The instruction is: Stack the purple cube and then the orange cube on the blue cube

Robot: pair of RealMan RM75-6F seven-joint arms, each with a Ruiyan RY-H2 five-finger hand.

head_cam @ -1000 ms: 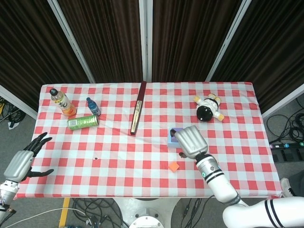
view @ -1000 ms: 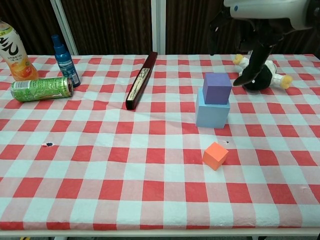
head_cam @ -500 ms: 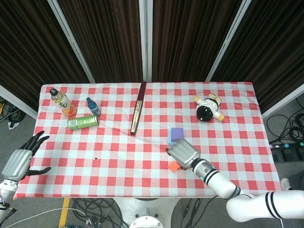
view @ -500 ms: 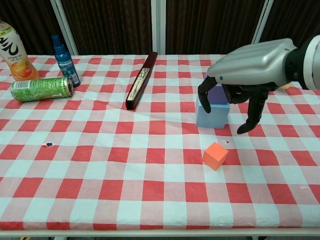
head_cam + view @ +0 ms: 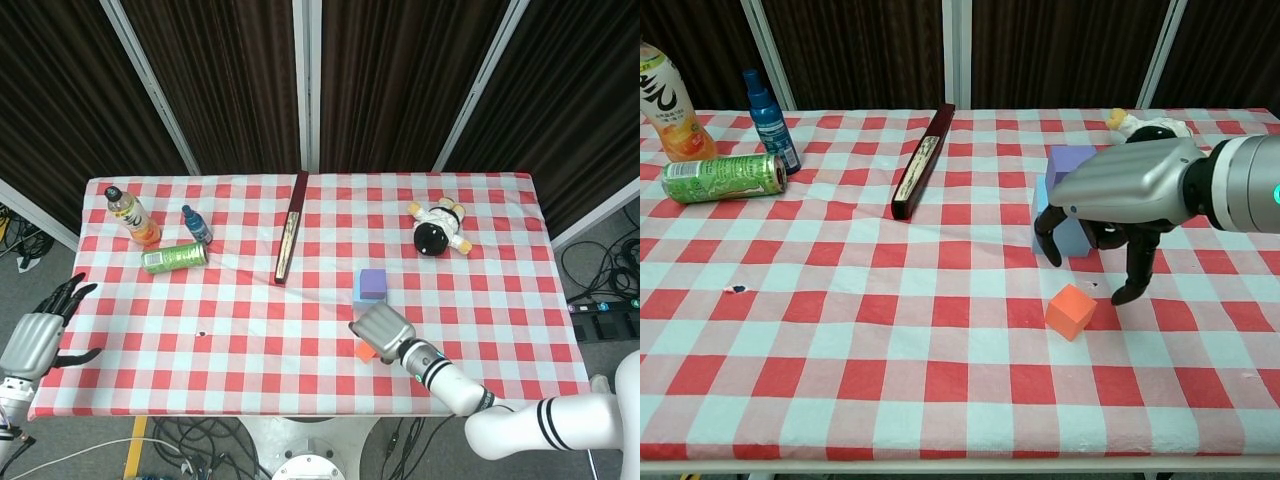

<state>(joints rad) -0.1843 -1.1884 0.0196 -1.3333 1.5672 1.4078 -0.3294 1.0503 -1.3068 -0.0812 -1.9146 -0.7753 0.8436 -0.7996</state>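
Observation:
The purple cube (image 5: 373,282) (image 5: 1064,164) sits on top of the blue cube (image 5: 360,297) (image 5: 1068,238) right of the table's middle. The orange cube (image 5: 364,351) (image 5: 1070,311) lies on the cloth just in front of that stack. My right hand (image 5: 382,331) (image 5: 1122,193) hovers palm down over the orange cube, fingers spread and pointing downward, holding nothing; it hides most of the blue cube in the chest view. My left hand (image 5: 35,335) hangs open off the table's left front corner, seen only in the head view.
A long dark box (image 5: 290,228) (image 5: 923,160) lies at centre back. A green can (image 5: 174,258) (image 5: 724,177), a blue bottle (image 5: 196,224) (image 5: 771,119) and an orange drink bottle (image 5: 133,216) (image 5: 666,103) are at the back left. A plush toy (image 5: 439,227) (image 5: 1145,126) lies back right.
My right hand has come down and toward the front edge, from above the purple cube to just over the orange cube. My left hand drifted slightly left.

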